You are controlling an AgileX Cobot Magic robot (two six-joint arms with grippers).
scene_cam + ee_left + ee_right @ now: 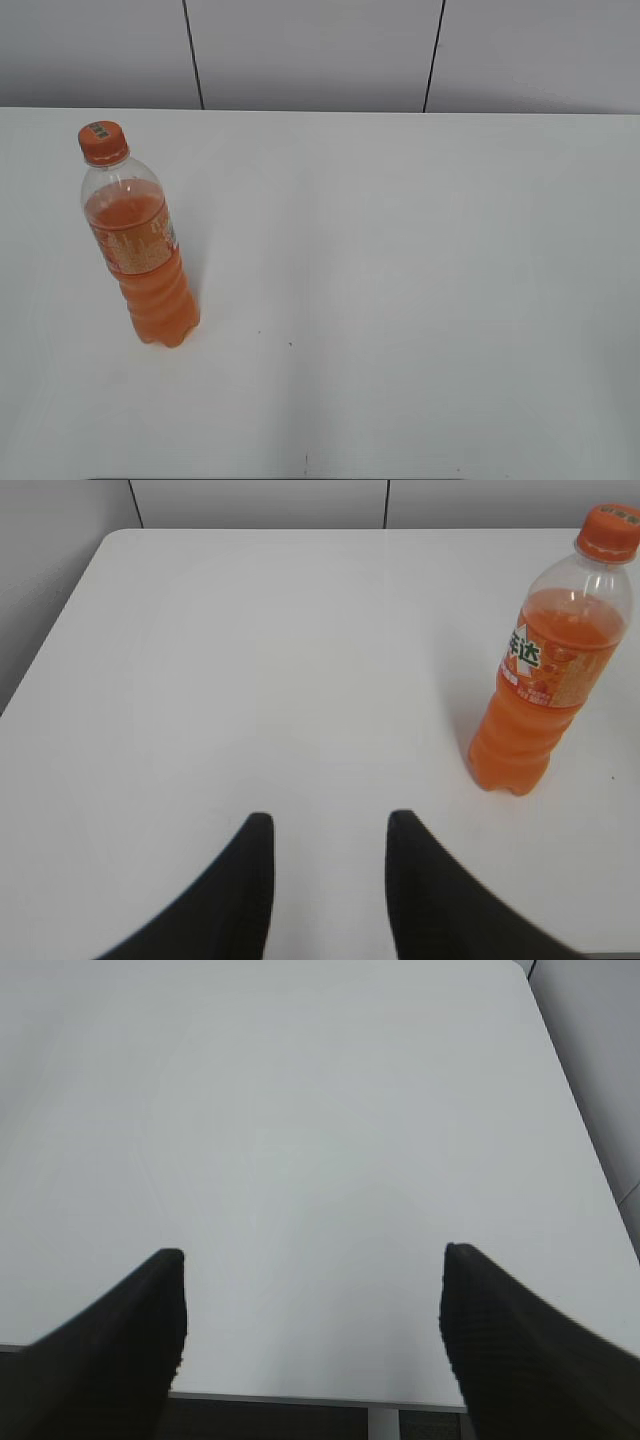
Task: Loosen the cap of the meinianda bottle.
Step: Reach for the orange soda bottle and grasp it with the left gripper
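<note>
The meinianda bottle (140,250) stands upright on the left of the white table (400,260), clear plastic with orange drink and an orange-and-white label. Its orange cap (103,142) is on the neck. In the left wrist view the bottle (545,680) stands at the right, cap (608,532) at the top right. My left gripper (330,825) is open and empty, well short of the bottle and to its left. My right gripper (315,1260) is open wide and empty over the table's near edge; the bottle is out of that view. Neither gripper shows in the exterior view.
A grey panelled wall (320,50) runs behind the table's far edge. The table's left edge (60,620) shows in the left wrist view, its right edge (585,1130) and front edge (320,1398) in the right wrist view.
</note>
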